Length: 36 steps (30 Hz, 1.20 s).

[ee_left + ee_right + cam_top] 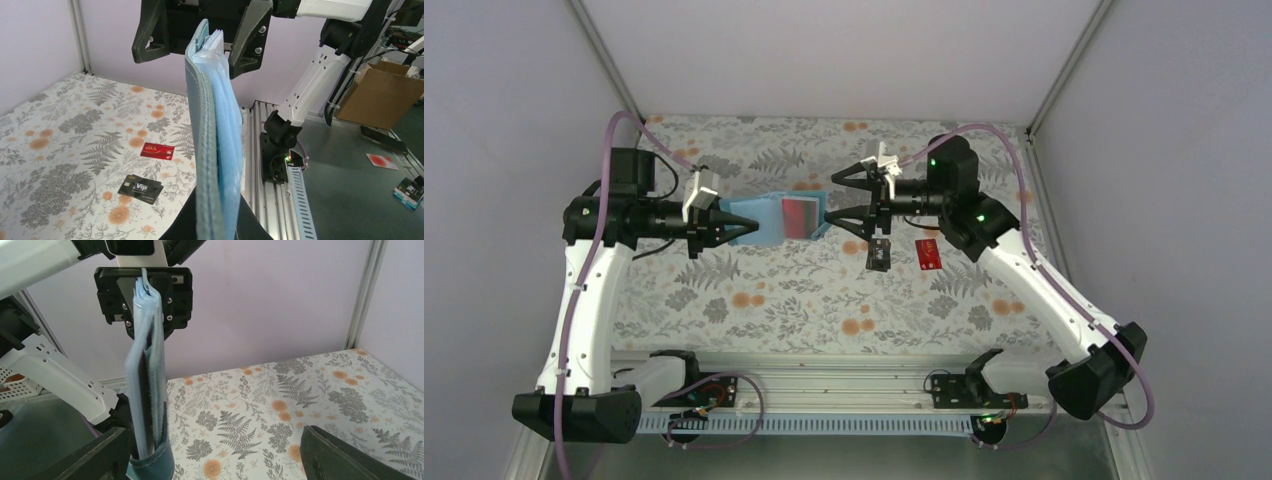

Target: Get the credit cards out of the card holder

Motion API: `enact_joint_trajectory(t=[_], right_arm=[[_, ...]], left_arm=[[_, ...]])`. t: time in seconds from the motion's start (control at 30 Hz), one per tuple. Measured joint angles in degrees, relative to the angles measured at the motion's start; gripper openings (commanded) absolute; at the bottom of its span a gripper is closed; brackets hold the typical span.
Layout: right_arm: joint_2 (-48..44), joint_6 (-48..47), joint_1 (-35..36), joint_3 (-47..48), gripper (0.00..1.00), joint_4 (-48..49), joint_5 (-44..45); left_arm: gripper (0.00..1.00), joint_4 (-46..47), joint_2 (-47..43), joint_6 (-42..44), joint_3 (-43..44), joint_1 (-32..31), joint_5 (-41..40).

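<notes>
The card holder [772,222] runs lengthwise left to right. The left claw [742,226] grasps its left end, and the right claw [834,197] stands released, straddling its right end.

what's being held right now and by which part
The left gripper pinches the card holder by the edge nearest its own arm. The right gripper is open around the opposite edge, gripping nothing.

light: bright, even, diffuse | shadows: faint, soft | focus: sharp | glare: none
</notes>
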Motion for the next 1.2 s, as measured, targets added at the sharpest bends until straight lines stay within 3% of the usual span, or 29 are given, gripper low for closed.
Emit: enact_joint_trajectory(t=[1.03, 1.13, 1.2], right_arm=[[4.4, 2.6, 3.2, 2.4, 0.84, 1.2, 0.0], [4.8, 2.6, 3.5, 2.5, 0.8, 1.3, 0.1], [5.1, 2.8, 3.6, 2.5, 0.7, 1.6, 0.2]], left_arm=[[0.03, 0.0, -0.5, 0.0, 0.0, 0.2, -0.1], [0.02, 0.0, -0.5, 0.0, 0.0, 0.2, -0.3], [0.02, 0.0, -0.5, 0.0, 0.0, 0.2, -0.4]])
